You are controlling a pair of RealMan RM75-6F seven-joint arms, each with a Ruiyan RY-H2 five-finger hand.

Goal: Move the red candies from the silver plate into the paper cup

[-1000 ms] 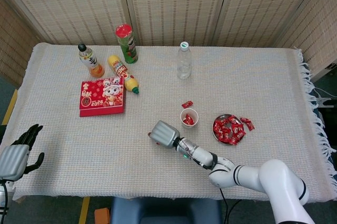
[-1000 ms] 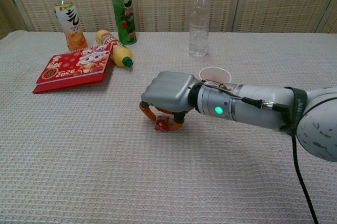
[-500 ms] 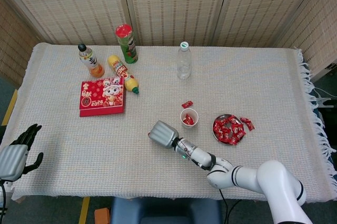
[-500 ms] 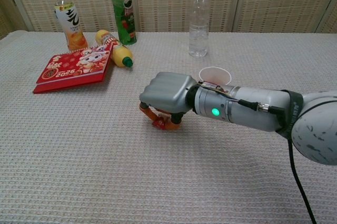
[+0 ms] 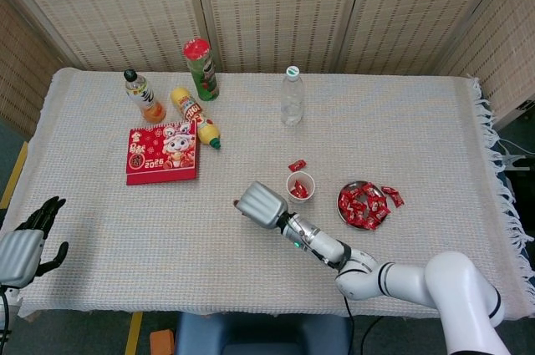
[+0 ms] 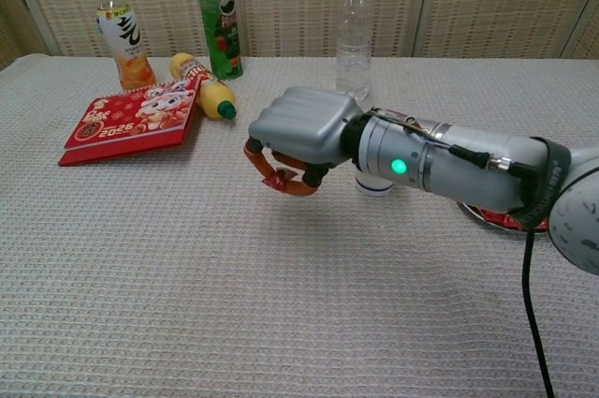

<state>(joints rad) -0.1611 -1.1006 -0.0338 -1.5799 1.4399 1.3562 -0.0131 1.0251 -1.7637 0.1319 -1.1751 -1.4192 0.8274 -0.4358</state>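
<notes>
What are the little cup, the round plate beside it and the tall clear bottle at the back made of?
The cup looks like white paper: matte, opaque, with a thin rim. The plate looks like bare metal, probably steel: its rim is grey and shiny. The bottle looks like thin clear plastic: the screen behind shows through it, its wall is ribbed, and it has a pale screw cap.

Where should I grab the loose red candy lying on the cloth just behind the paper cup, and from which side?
Pinch the loose candy across its narrow middle, coming straight down from above. It lies flat on the tablecloth, with clear cloth behind and to its sides, while the paper cup stands close in front, so a low approach from the robot's side would likely knock the cup. The right hand already holds a candy.
</notes>
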